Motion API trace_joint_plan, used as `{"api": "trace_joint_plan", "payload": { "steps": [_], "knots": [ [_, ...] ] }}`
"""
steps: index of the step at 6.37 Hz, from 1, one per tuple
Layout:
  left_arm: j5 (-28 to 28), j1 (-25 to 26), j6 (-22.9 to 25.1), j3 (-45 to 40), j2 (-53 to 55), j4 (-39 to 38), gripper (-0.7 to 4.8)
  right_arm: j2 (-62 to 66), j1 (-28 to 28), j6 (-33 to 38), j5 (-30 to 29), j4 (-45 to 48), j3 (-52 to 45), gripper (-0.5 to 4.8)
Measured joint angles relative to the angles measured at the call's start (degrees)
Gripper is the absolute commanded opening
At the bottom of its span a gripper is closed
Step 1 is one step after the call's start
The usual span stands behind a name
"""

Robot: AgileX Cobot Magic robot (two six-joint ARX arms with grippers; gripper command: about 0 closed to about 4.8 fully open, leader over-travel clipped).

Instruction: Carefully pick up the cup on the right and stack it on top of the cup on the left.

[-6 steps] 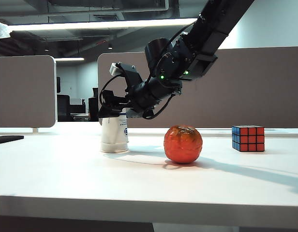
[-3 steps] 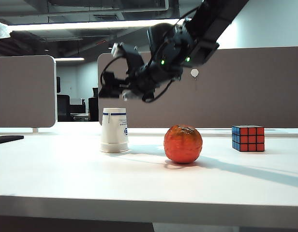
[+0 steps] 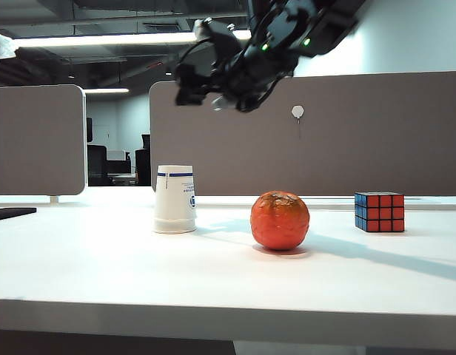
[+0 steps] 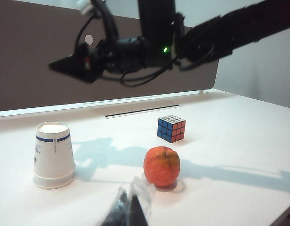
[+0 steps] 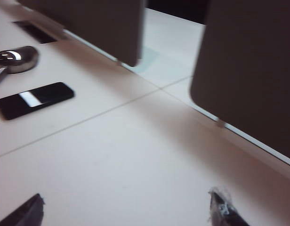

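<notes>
I'm hovering the right hand point(image 3: 185, 74) empty, fingers apart, at 12 o'clock above the upside-down white paper cup point(image 3: 175, 199); left hand point(image 4: 128, 209) low over the white counter point(image 3: 213, 274), state unclear.

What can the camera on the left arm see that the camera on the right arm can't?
Only the left wrist view shows the upside-down white paper cup with a blue stripe, the round orange fruit, the colourful puzzle cube and the left gripper low near the table. Only the right wrist view shows a black phone and a shiny metal object. Both show the white table and the open, empty right gripper.
</notes>
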Motion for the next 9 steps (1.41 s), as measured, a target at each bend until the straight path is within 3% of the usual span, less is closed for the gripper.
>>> {"api": "trace_joint_plan", "payload": {
  "steps": [1,3,4,6,9],
  "knots": [
    [0.00,0.00,0.00,0.00,0.00,0.00,-0.05,-3.98,-2.16,-0.02,4.07,-7.61,0.00,4.61],
    [0.00,0.00,0.00,0.00,0.00,0.00,-0.05,-9.49,-4.07,-0.35,6.45,-15.82,0.00,4.59],
    [0.00,0.00,0.00,0.00,0.00,0.00,-0.05,-12.26,-4.13,-1.70,8.33,-17.79,0.00,4.52],
    [-0.04,0.00,0.00,0.00,0.00,0.00,-0.05,-22.23,-4.13,-7.37,16.50,-33.07,-0.07,4.52],
    [-0.04,0.00,-0.15,0.00,0.00,0.00,-0.05,-35.82,-4.11,-7.74,18.78,-39.19,-0.28,4.52]
  ]
}}
